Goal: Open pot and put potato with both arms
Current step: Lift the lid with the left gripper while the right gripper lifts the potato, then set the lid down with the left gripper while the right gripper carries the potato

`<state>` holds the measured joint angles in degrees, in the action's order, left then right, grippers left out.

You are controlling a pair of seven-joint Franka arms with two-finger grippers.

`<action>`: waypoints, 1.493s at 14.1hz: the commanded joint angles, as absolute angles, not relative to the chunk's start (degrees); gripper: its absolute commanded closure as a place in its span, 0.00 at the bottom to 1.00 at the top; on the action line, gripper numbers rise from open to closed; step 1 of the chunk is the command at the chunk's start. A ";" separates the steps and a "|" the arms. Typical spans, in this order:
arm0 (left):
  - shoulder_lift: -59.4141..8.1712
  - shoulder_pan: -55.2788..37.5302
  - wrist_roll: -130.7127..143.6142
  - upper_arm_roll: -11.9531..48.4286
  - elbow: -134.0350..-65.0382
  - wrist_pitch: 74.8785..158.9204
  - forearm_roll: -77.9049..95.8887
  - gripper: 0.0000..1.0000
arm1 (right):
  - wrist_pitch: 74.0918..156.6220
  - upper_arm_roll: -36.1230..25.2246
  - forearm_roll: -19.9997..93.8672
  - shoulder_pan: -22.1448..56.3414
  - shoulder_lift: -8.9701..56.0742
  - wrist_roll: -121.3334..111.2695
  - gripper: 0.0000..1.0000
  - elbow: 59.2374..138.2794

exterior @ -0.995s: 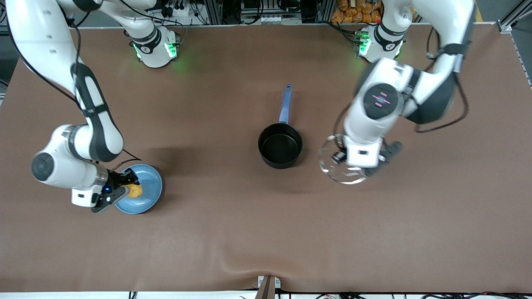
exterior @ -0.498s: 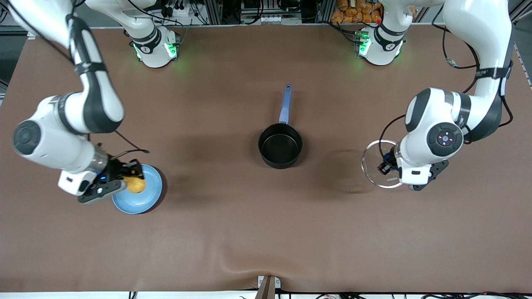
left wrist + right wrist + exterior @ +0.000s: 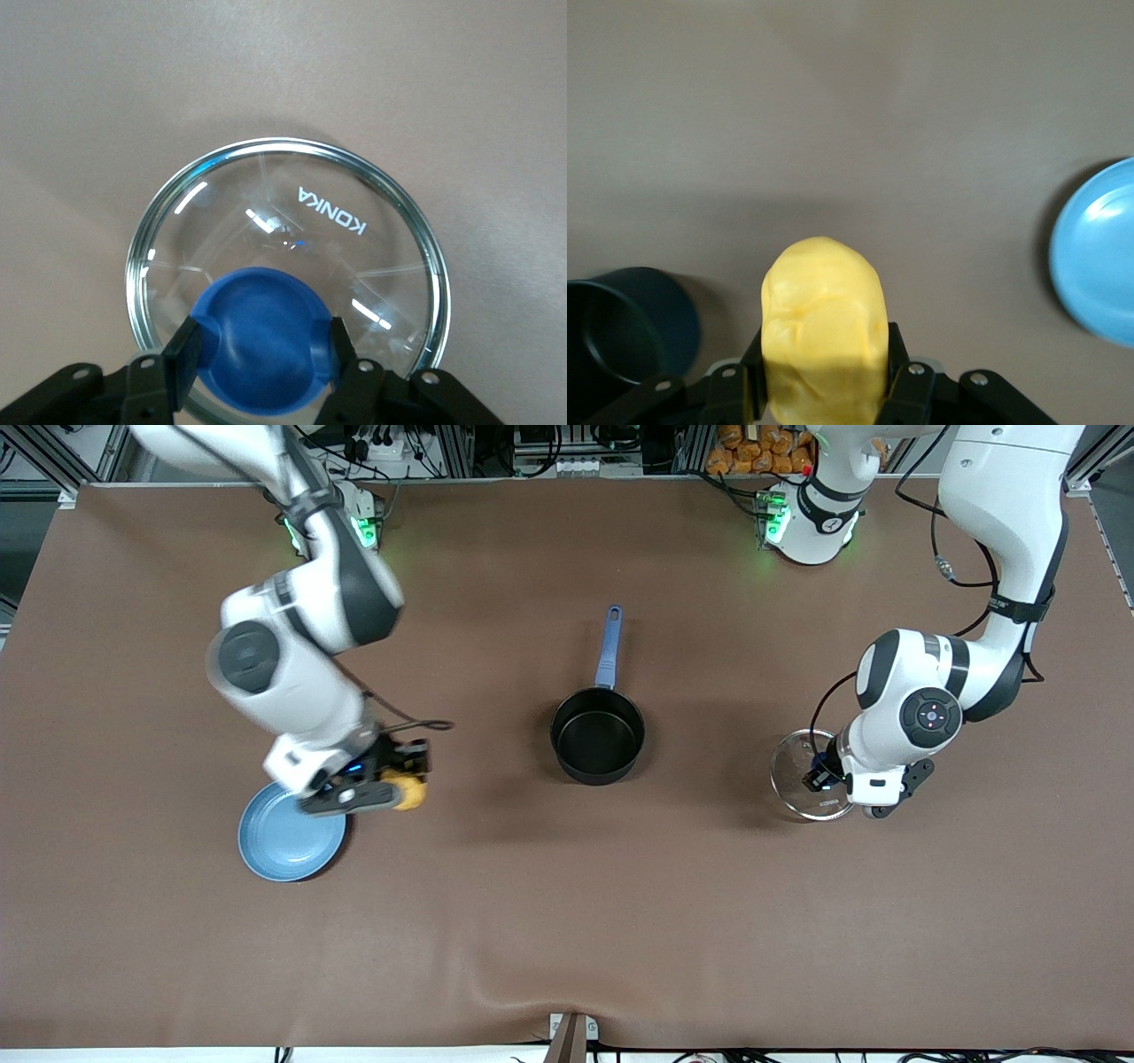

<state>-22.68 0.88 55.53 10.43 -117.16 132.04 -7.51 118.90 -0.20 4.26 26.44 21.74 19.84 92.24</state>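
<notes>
The black pot (image 3: 598, 736) stands open mid-table, its blue handle (image 3: 609, 647) pointing toward the robots' bases; its rim also shows in the right wrist view (image 3: 620, 328). My right gripper (image 3: 390, 779) is shut on the yellow potato (image 3: 408, 790) and holds it in the air over the table between the plate and the pot; the potato (image 3: 824, 328) fills the jaws in the right wrist view. My left gripper (image 3: 824, 775) is shut on the blue knob (image 3: 259, 341) of the glass lid (image 3: 808, 773), low at the table toward the left arm's end; the lid (image 3: 292, 212) also shows in the left wrist view.
A light-blue plate (image 3: 283, 841) lies empty toward the right arm's end, nearer the front camera than the pot; its edge shows in the right wrist view (image 3: 1099, 257). Brown mat covers the table.
My right gripper lifted the potato off the blue plate and carried it toward the pot. My left gripper moved the lid away from the pot and lowered it toward the table.
</notes>
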 commanded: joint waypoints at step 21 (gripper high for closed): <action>-6.50 4.22 33.78 12.48 -98.04 102.62 -5.47 0.00 | 133.67 -0.97 -3.87 49.92 48.68 51.33 0.99 78.84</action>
